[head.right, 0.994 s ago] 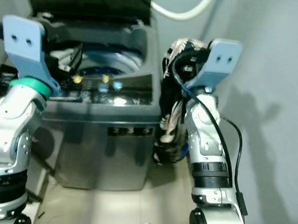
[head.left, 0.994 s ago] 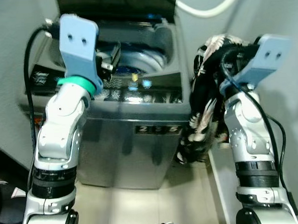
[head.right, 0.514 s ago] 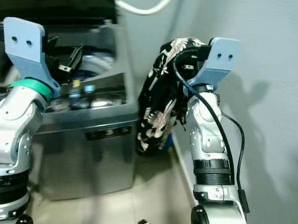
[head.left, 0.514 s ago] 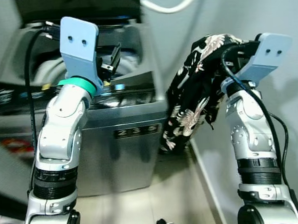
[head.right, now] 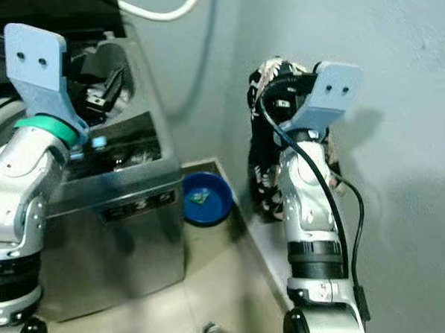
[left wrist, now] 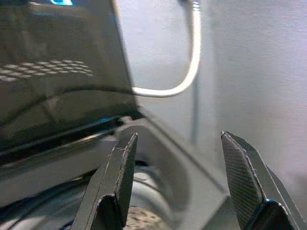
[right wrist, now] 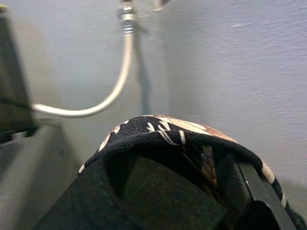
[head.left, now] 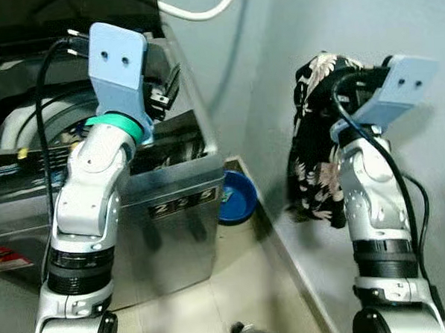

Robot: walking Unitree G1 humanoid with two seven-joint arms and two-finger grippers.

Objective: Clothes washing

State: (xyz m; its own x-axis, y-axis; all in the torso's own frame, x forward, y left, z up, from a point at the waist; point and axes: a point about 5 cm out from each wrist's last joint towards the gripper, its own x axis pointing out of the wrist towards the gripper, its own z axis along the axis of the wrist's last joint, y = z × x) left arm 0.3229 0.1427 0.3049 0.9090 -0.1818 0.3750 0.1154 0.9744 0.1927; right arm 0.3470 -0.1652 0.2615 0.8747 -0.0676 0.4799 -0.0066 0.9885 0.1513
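A grey top-loading washing machine stands at the left with its lid up and its drum exposed. My left gripper is raised above the machine's front right corner, open, with nothing between its fingers. My right gripper is held up near the right-hand wall, shut on a black garment with a pale floral print. The cloth drapes over the fingers and hangs down beside the right arm, apart from the machine. In the right wrist view the garment hides most of both fingers.
A blue basin sits on the floor in the corner beside the machine. A white hose curves down the grey wall behind it. A pale ledge runs along the foot of the right wall, leaving a narrow strip of floor.
The whole view has swung right, so the machine now sits at the left and the blue basin has come into sight. Both arms keep their pose, and the garment still hangs from my right gripper.
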